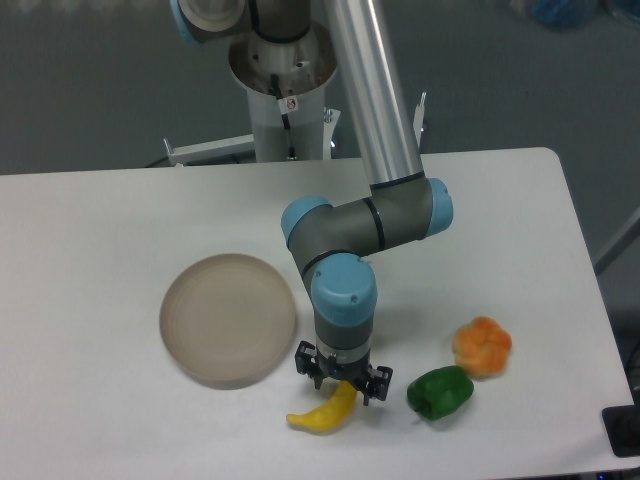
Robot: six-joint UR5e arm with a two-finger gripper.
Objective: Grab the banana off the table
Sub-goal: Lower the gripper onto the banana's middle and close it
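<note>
The banana point(322, 414) is slim, curved and bright yellow. It lies on the white table point(100, 240) near the front edge, just right of the plate. My gripper point(343, 385) points straight down over the banana's upper right end. Its dark fingers stand on either side of that end. The fingers are well open, so they do not press on the banana. The banana still seems to rest on the table.
A round beige-grey plate point(228, 319) lies left of the gripper. A green pepper point(440, 392) and an orange lobed pepper point(482, 346) lie to the right. The robot base point(290, 110) stands at the table's far edge.
</note>
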